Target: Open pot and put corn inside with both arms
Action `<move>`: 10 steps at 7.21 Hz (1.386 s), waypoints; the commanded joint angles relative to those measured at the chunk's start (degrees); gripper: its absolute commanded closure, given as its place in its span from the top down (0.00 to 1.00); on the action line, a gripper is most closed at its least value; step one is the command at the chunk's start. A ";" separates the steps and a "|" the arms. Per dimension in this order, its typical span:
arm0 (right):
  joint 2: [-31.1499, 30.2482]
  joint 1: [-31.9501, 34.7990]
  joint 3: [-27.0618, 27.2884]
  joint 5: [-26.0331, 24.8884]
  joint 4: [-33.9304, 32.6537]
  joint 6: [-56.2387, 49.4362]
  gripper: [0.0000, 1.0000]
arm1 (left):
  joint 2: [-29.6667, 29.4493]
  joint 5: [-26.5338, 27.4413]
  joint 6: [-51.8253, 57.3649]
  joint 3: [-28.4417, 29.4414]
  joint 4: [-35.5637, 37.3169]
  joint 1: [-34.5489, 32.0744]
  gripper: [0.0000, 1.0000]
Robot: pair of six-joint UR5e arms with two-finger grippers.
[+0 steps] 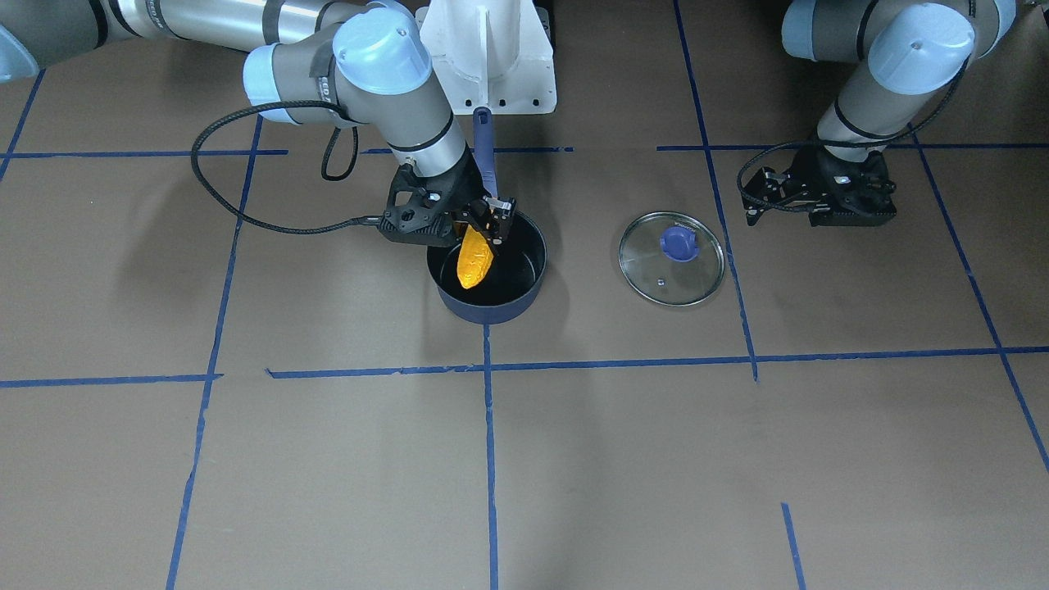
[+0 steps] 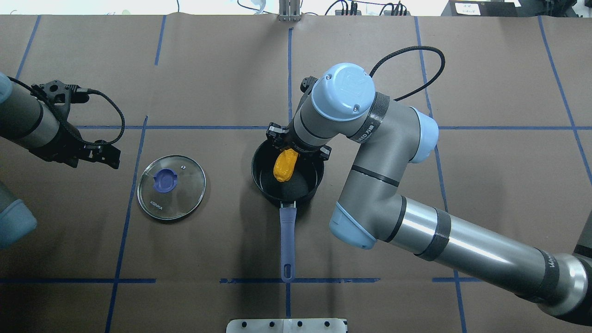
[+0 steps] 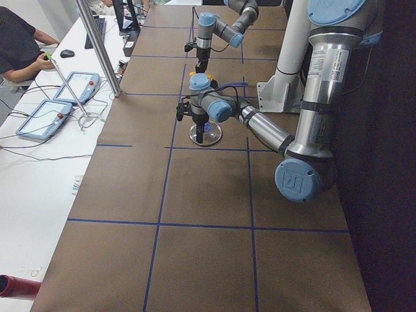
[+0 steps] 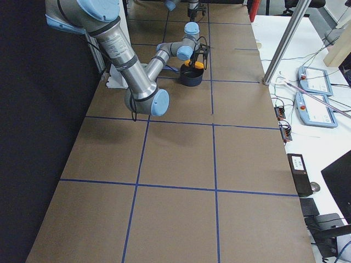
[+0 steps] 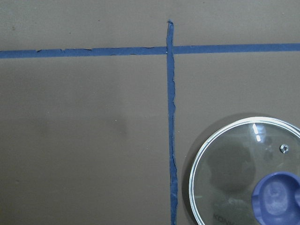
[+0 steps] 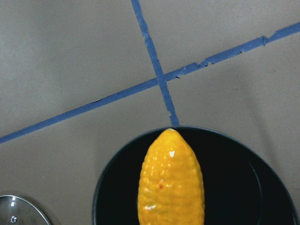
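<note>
Half your task is done: lid [image 1: 660, 279] off on the worktop [image 1: 328, 459] beside the pot [image 1: 492, 314], right gripper [image 1: 490, 223] clamping the corn [image 1: 475, 258] over its mouth, seemingly unreleased; left gripper [image 1: 752, 205] near the lid, open and empty.

near left arm [image 3: 263, 129] by glass lid [image 3: 207, 134]; far right arm [image 3: 224, 29]; operator [image 3: 16, 49] at bench [image 3: 32, 172]

One pot [image 1: 488, 312], one lid [image 1: 651, 279], one corn [image 1: 475, 258]

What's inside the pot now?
The corn, held by the right gripper, hangs over the pot's opening. The visible bottom is bare; under the corn is hidden.
</note>
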 commanded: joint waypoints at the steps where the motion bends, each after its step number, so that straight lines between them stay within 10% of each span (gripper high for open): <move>1: -0.08 -0.73 -1.86 -0.06 0.78 -0.26 0.25 | 0.00 0.14 -0.02 -0.01 0.00 0.00 1.00; 2: -0.17 -1.00 -1.78 -0.06 0.79 -0.26 0.89 | 0.00 0.22 -0.02 -0.01 0.00 0.00 1.00; 3: -0.34 -1.09 -1.51 0.20 0.96 -0.17 1.00 | 0.00 0.14 0.24 -0.01 0.00 0.00 1.00; 6: -10.39 2.92 9.41 6.58 0.44 -1.56 1.00 | 1.67 -0.12 7.74 0.34 0.17 -2.53 1.00; 10: -37.64 26.61 16.86 23.01 0.26 -40.91 1.00 | 6.77 -8.86 33.47 5.23 0.61 -19.89 1.00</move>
